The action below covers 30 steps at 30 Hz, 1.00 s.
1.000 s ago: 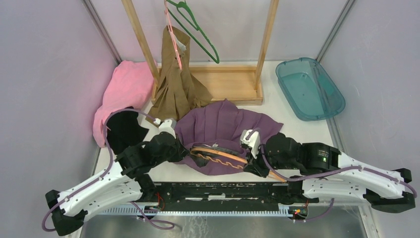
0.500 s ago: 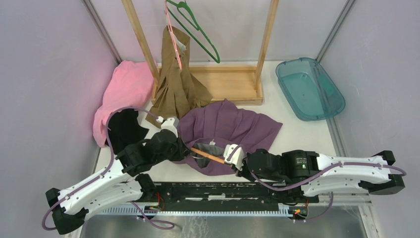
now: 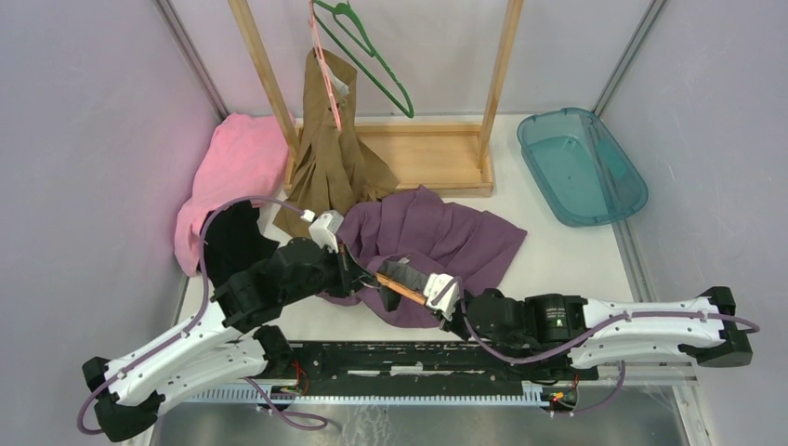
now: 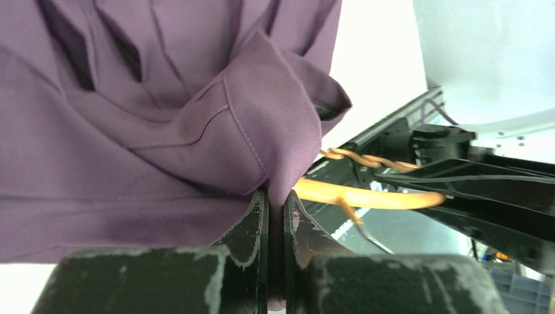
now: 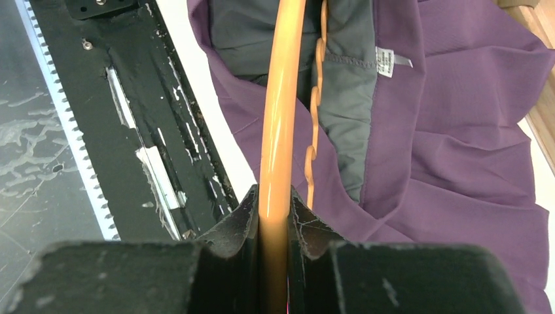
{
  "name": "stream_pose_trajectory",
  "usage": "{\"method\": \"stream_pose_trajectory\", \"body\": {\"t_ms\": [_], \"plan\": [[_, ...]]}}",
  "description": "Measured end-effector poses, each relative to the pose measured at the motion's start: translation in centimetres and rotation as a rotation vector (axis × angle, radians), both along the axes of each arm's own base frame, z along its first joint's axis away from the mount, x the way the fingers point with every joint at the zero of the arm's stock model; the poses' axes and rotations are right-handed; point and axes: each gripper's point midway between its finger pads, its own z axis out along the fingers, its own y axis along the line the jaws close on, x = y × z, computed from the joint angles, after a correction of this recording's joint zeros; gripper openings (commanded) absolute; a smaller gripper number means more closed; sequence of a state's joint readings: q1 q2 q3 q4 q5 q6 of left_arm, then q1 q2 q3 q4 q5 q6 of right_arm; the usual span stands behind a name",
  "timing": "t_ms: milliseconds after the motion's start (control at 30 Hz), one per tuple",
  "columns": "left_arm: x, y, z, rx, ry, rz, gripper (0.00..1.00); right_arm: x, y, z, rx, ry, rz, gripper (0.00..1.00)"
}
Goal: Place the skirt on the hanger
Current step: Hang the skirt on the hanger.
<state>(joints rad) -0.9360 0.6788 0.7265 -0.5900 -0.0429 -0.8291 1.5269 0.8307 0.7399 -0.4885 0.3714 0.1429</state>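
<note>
While clamped, one skirt (image 3: 437, 232), one hanger (image 3: 400, 288).

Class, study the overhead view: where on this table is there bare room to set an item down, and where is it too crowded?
Bare table lies between the purple skirt and the teal tub. The wooden rack base is bare on its right half. Crowded: the left side, with the pink cloth, black cloth and brown garment.

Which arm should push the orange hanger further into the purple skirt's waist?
Right. The right end effector is shut on the orange hanger, which points into the waist of the purple skirt. The left end effector only pinches fabric.
</note>
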Motion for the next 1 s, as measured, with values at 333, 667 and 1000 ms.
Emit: {"method": "stream_pose_trajectory", "body": {"t_ms": [333, 667, 1000], "plan": [[-0.1, -0.1, 0.9, -0.094, -0.076, -0.025, 0.36, 0.5, 1.4, -1.0, 0.052, -0.031, -0.011, 0.01], [-0.9, 1.3, -1.5, -0.189, -0.153, -0.015, 0.52, 0.4, 3.6, -3.3, 0.135, -0.031, -0.002, 0.01], [-0.7, 2.5, -2.1, -0.218, -0.202, 0.031, 0.98, 0.7, 5.1, -5.3, 0.135, 0.002, -0.006, 0.01]]}}
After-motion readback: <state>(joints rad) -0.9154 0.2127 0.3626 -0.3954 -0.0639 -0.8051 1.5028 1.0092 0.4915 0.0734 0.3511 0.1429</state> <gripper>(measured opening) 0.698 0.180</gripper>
